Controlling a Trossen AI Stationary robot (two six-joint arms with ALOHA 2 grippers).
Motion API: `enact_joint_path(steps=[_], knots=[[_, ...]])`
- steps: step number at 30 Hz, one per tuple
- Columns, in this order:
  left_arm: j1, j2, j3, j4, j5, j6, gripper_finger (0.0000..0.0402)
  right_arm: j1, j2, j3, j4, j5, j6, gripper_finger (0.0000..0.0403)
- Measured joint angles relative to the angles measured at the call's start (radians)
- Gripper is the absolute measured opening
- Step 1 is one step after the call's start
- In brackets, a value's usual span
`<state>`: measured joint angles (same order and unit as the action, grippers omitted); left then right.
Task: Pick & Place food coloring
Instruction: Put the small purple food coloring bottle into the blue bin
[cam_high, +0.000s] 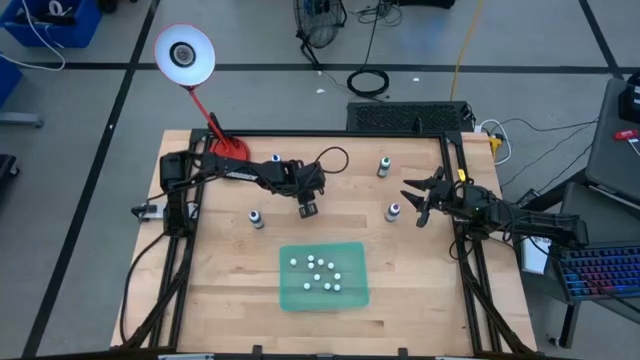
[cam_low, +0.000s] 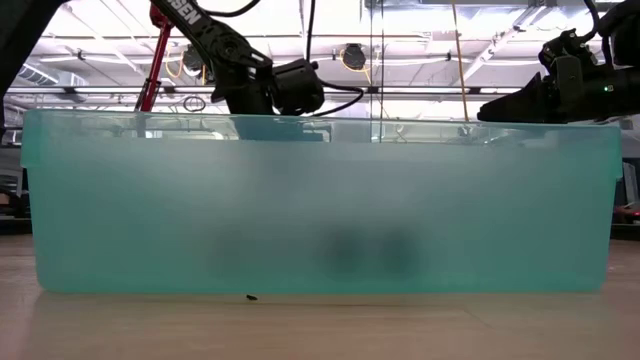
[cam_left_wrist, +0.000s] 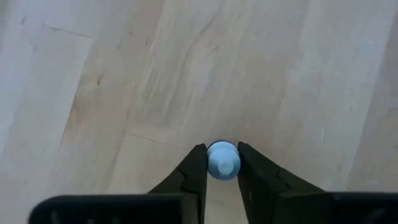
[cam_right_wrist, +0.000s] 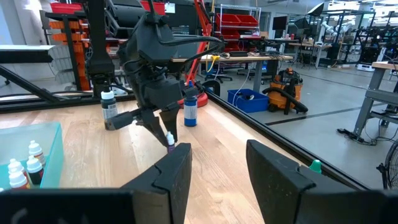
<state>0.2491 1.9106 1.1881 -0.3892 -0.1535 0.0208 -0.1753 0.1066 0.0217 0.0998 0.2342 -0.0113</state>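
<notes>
**Left gripper pinches a small bottle over the table**

From above, the left gripper (cam_high: 308, 208) sits over the bare wood behind the green bin (cam_high: 290, 295), which holds a cluster of white-capped bottles (cam_high: 318, 273). Four more bottles stand loose on the table (cam_high: 220, 290). The right gripper (cam_high: 418, 200) waits near the right edge.

At table height, the bin's frosted wall fills the view.

The left wrist view shows both fingers (cam_left_wrist: 194, 168) closed tight on a bottle's pale cap (cam_left_wrist: 222, 160).

In the right wrist view, the right fingers (cam_right_wrist: 177, 167) stand partly apart, holding nothing.
</notes>
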Motion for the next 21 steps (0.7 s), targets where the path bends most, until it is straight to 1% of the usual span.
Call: enact_joint_path(steps=[1, 6, 10, 15, 19, 21], knots=[[0.003, 0.0, 0.0, 0.001, 0.0, 0.0, 0.0064, 0.0, 0.0, 0.0, 0.0, 0.0, 0.0, 0.0141], [-0.003, -0.001, 0.003, -0.004, 0.018, 0.033, 0.0064, 0.0, 0.0, 0.0, 0.0, 0.0, 0.0, 0.0141], [-0.052, -0.025, 0.042, -0.091, 0.023, 0.071, 0.0064, 0.0, 0.0, 0.0, 0.0, 0.0, 0.0, 0.0141], [-0.186, -0.127, 0.088, -0.169, 0.009, 0.091, 0.0064, 0.0, 0.001, 0.0, 0.0, 0.0, 0.0, 0.0141], [-0.335, -0.223, 0.102, -0.182, -0.002, 0.044, 0.0064, 0.0, 0.007, 0.0, 0.001, 0.0, 0.0, 0.0141], [-0.411, -0.259, 0.102, -0.189, -0.026, 0.0, 0.0064, 0.0, 0.008, 0.0, -0.002, 0.001, 0.0, 0.0141]])
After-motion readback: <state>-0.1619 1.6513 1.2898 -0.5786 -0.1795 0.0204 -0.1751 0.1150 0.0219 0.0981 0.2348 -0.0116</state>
